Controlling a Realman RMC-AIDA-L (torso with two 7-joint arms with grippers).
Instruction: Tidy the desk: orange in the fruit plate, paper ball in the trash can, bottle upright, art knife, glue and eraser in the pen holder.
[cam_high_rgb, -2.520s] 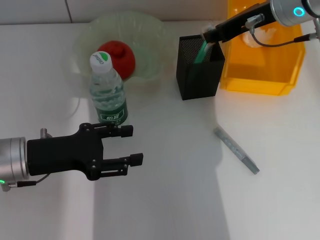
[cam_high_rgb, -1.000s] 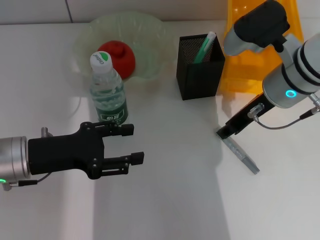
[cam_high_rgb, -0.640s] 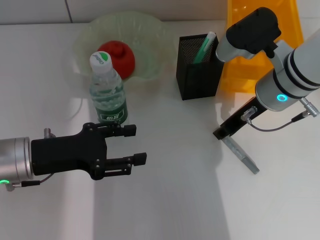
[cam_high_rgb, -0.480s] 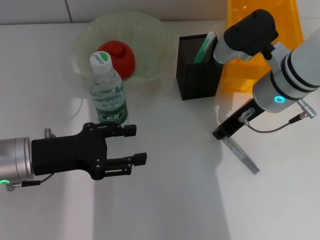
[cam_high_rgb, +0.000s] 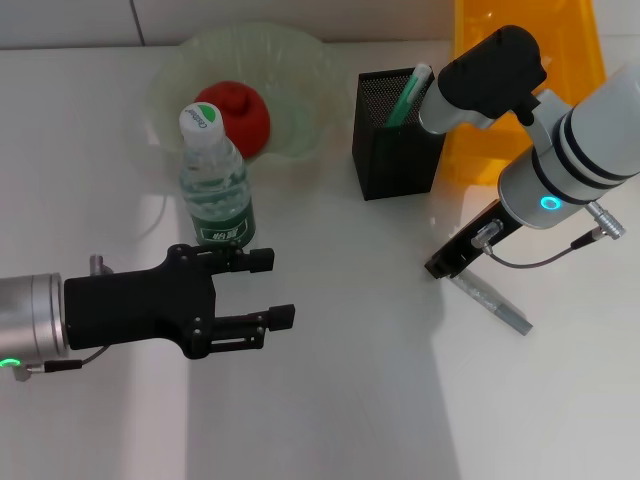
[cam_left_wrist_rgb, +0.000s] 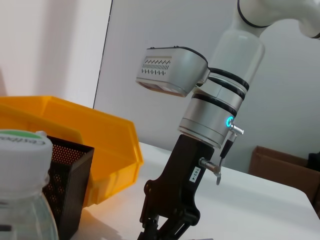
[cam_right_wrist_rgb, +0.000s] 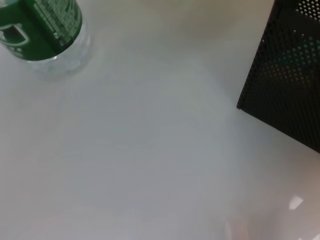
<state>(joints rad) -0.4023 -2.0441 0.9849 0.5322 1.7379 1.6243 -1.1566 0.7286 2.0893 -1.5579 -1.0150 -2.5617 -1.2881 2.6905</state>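
Head view: your right gripper (cam_high_rgb: 440, 268) sits at centre-right, touching the art knife's (cam_high_rgb: 495, 304) upper end; jaw state unreadable. Your left gripper (cam_high_rgb: 272, 288), lower left, hangs spread, empty.

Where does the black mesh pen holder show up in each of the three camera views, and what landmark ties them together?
Head view: the pen holder stands at upper centre, between the fruit plate and the trash can.
Left wrist view: lower left, behind the bottle and in front of the trash can.
Right wrist view: at the right edge, only its mesh wall showing.
Shared landmark: the bottle, visible in all three views.
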